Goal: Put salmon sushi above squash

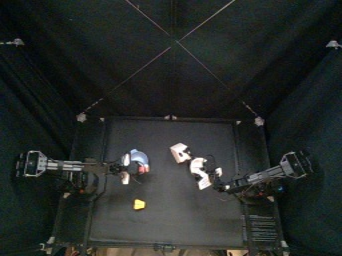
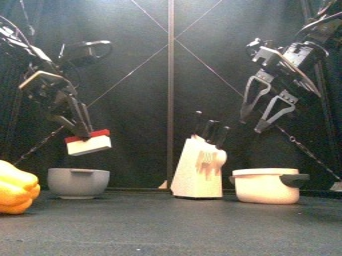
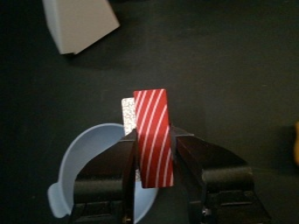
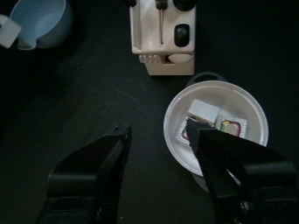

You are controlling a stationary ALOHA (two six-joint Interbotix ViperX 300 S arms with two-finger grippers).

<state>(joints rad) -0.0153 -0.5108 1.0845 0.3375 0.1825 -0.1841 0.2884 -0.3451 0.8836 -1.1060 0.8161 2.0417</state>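
The salmon sushi (image 3: pixel 152 136), a small block with a red, white-striped top over white rice, is clamped between the jaws of my left gripper (image 3: pixel 152 149). In the front view the sushi (image 2: pixel 88 143) hangs in the air above the light blue bowl. The yellow squash (image 1: pixel 138 204) lies on the table near the front left, toward the front of the left gripper (image 1: pixel 127 172). It shows large at the front view's left edge (image 2: pixel 16 187). My right gripper (image 4: pixel 163 149) is open and holds nothing, raised over the white pot.
A light blue bowl (image 2: pixel 78 181) sits under the left gripper. A white knife block (image 2: pixel 201 165) stands mid-table. A white open pot (image 4: pixel 222 122) with small items inside sits at the right. Black curtains surround the table.
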